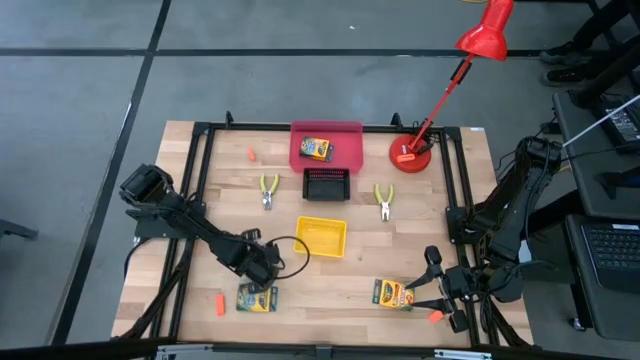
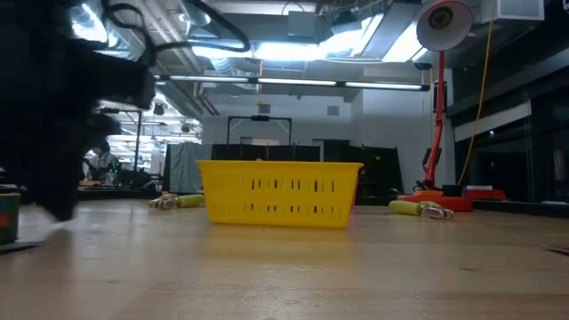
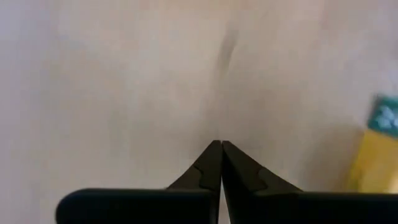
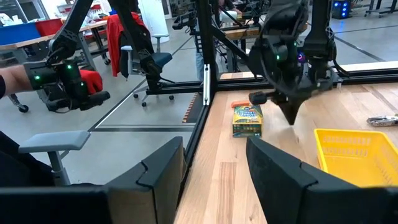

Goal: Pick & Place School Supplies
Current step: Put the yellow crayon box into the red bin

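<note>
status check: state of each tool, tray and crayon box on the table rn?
left tool: shut, empty, over bare wood beside a crayon box
right tool: open, empty
red tray: holds one crayon box
black tray: looks empty
yellow tray: empty
front-right crayon box: flat on table
red desk lamp: cannot tell if lit

**Wooden table and what lies on it**

The table (image 1: 200,200) is pale wood. At its far edge sit a red tray (image 1: 345,150) and the lamp (image 1: 412,158). A black tray (image 1: 326,184) lies just in front of the red one, with pliers on either side (image 1: 268,189) (image 1: 384,200). The yellow tray (image 1: 321,236) sits mid-table. Near the front edge lie two crayon boxes (image 1: 257,298) (image 1: 393,294) and two orange stubs (image 1: 217,304) (image 1: 435,316); a third stub (image 1: 251,154) lies near the far left.
</note>
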`<state>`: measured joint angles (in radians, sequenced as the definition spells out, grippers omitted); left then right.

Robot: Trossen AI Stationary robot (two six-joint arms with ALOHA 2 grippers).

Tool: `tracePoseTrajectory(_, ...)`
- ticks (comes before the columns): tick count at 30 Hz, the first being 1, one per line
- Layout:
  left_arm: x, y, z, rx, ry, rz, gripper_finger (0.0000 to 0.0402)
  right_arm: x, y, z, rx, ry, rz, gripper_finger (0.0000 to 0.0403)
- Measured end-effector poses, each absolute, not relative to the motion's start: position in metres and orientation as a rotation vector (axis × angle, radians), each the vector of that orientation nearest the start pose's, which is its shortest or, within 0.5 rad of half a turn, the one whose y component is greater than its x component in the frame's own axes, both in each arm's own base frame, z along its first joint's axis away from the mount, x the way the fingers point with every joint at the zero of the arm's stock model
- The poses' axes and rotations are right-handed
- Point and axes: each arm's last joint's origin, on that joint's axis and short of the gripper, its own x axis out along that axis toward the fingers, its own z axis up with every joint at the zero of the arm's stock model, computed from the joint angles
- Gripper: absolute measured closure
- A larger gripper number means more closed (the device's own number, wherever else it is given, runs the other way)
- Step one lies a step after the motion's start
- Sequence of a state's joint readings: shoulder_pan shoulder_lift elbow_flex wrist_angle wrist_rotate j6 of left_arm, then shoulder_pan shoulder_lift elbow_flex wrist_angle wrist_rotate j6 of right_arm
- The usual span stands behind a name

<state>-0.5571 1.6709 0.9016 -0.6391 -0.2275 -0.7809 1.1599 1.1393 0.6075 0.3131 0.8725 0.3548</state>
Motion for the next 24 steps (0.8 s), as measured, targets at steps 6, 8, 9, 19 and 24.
tracePoseTrajectory(6,0.23,-0.149,0.17,-0.208,1.243,0.167,0.0399,0.114,0.207,0.252,0.167,0.164,0.261,0.0222)
tracePoseTrajectory(8,0.225,-0.154,0.177,-0.253,1.244,0.14,0.0399,0.114,0.207,0.252,0.167,0.164,0.261,0.0222)
tracePoseTrajectory(9,0.222,-0.156,0.178,-0.274,1.256,0.132,0.0399,0.114,0.207,0.252,0.168,0.164,0.261,0.0222)
tracePoseTrajectory(19,0.212,-0.171,0.175,-0.402,1.369,0.083,0.04,0.114,0.207,0.252,0.169,0.164,0.261,0.0222)
tracePoseTrajectory(24,0.208,-0.177,0.175,-0.422,1.385,0.078,0.04,0.114,0.207,0.252,0.167,0.163,0.259,0.0222)
